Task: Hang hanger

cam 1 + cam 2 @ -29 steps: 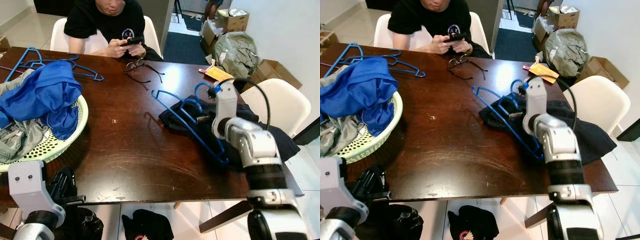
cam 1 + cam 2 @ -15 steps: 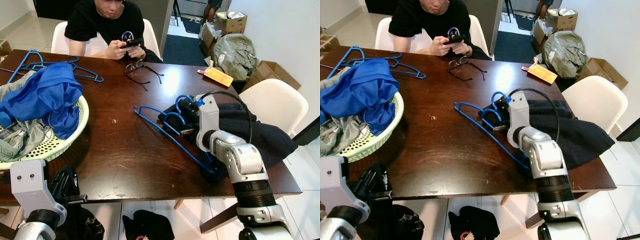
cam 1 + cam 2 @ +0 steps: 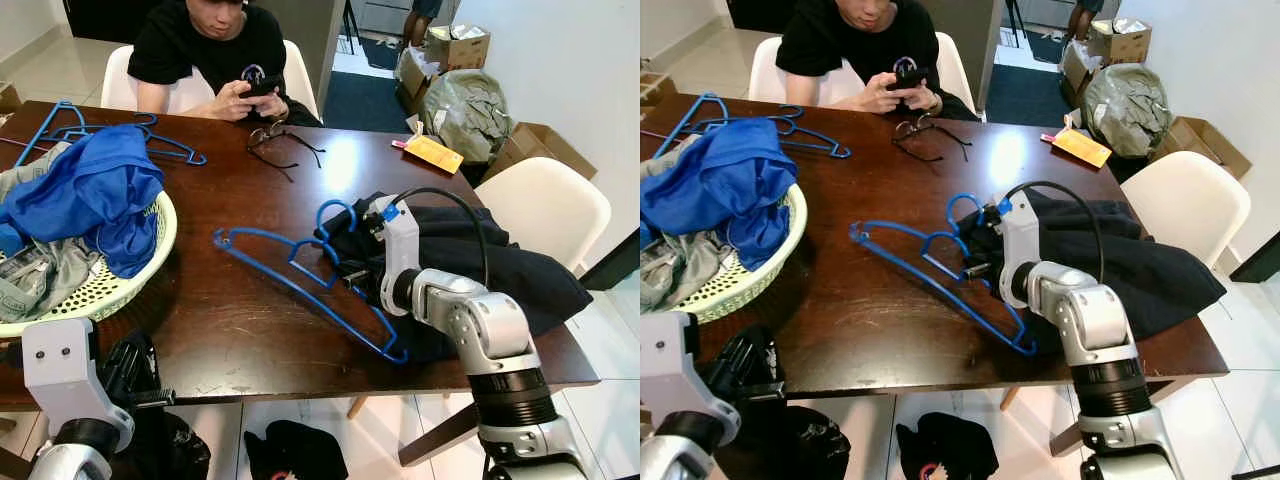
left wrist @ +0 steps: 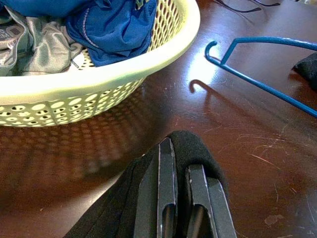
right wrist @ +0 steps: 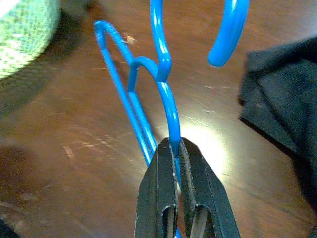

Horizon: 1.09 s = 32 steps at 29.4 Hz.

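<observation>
No word, number or brand can be read anywhere: the round emblem on the chest of the person's black T-shirt [image 3: 255,72] is too small to make out, and the yellow packet [image 3: 433,153] on the table shows no legible print.

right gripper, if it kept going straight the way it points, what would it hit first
Probably the dark tabletop. The right gripper, shut on the blue hanger, points along it; the green basket lies farther ahead, to one side.
</observation>
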{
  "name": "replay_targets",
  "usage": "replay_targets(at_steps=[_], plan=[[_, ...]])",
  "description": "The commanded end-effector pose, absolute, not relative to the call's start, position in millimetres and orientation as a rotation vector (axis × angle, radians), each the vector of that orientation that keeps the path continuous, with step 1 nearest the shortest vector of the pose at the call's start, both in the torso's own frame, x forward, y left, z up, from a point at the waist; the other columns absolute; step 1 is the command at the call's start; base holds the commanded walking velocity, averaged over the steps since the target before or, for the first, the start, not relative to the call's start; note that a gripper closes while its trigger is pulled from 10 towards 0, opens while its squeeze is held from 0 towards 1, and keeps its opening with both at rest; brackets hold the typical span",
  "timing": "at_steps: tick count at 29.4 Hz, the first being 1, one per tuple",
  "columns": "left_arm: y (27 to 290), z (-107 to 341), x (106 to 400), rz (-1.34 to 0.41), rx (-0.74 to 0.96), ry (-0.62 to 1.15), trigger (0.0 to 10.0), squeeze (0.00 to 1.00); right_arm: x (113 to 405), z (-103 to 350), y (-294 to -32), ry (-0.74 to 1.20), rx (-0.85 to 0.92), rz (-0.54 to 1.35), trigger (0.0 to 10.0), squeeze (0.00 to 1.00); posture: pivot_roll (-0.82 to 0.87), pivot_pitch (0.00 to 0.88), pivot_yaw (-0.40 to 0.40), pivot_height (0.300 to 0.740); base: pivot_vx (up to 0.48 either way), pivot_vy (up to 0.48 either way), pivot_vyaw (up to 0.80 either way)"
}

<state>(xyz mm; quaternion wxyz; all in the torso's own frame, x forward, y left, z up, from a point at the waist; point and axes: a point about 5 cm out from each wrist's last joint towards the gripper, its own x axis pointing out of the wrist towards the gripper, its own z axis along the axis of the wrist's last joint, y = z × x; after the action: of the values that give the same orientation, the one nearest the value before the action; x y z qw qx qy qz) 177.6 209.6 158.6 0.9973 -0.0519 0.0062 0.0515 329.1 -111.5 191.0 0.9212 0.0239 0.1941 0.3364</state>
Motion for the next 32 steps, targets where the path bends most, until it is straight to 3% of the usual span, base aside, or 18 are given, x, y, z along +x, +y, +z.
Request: replay_targets(at_steps=[1,11,17,23,30,32], plan=[[205.8,160.1,179.0,0.076,-0.111,-0.014,10.0,0.00,325.2,194.0,-113.7,0.396,0.060,0.729,10.0,0.00,0.17,0.077,-0.126,0.735,0.000,0.000,0.00],[205.9,160.7,178.8,0.078,-0.109,-0.017,10.0,0.00,310.4,210.0,-104.2,0.311,0.048,0.910,10.0,0.00,0.17,0.082,-0.125,0.735,0.000,0.000,0.00],[205.4,161.2,179.0,0.078,-0.107,-0.018,10.0,0.00,330.3,211.7,-108.0,0.209,-0.087,0.651,10.0,0.00,0.17,0.085,-0.122,0.735,0.000,0.000,0.00],[204.6,162.2,179.6,0.077,-0.108,-0.021,10.0,0.00,332.0,192.3,-105.2,0.238,-0.249,0.478,10.0,0.00,0.17,0.088,-0.123,0.735,0.000,0.000,0.00],[204.6,162.8,180.3,0.079,-0.108,-0.024,10.0,0.00,333.5,182.7,-109.9,0.258,-0.340,0.387,10.0,0.00,0.17,0.091,-0.126,0.735,0.000,0.000,0.00],[204.9,162.8,180.2,0.081,-0.109,-0.024,10.0,0.00,338.6,182.8,-121.9,0.266,-0.357,0.320,10.0,0.00,0.17,0.091,-0.126,0.735,0.000,0.000,0.00]])
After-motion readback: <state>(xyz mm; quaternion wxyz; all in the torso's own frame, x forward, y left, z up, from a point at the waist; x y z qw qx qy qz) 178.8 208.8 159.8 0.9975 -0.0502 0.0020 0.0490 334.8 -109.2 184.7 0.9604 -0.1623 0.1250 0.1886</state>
